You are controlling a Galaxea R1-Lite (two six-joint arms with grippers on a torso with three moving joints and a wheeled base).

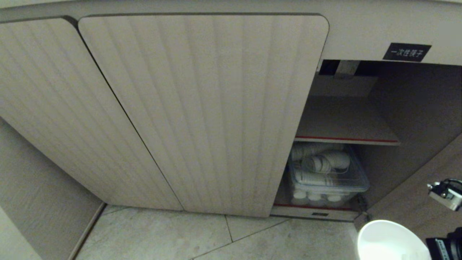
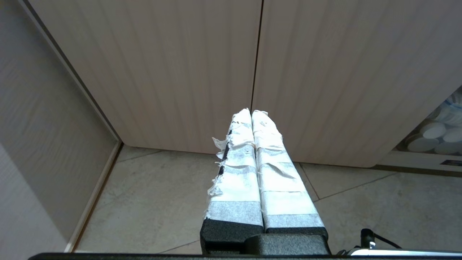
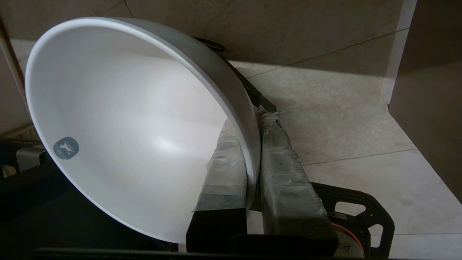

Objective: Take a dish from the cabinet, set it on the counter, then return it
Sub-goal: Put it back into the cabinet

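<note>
The left end effector (image 2: 251, 112) is hanging low in front of the cabinet (image 1: 202, 108), its two tape-wrapped fingers (image 2: 238, 173) pressing flat together with nothing between them. They are pointing at the seam where two closed fluted doors are meeting, above the tiled floor (image 2: 155, 202). A side panel is running down to the floor beside the doors.

Further right, the cabinet's rightmost compartment is standing open. A black label (image 1: 406, 52) with white characters is sitting on the panel above the opening. Inside, a red-edged shelf (image 1: 346, 139) is lying bare across the upper part. Below it, on the cabinet's bottom board, a clear plastic box (image 1: 330, 180) is holding stacked ribbed white cups (image 1: 321, 162), some lying on their sides and some showing their round ends toward the front edge.

At the far right, the right end effector (image 3: 252, 144) is holding the bowl (image 3: 126, 126) outside the cabinet, above the floor and just in front of the open compartment's lower right corner. Its taped fingers are clamping the bowl's rim, one finger inside the wall and one outside. The bowl is tilting on its side, its white inside showing a small grey-blue sticker (image 3: 66, 147) near the rim.
</note>
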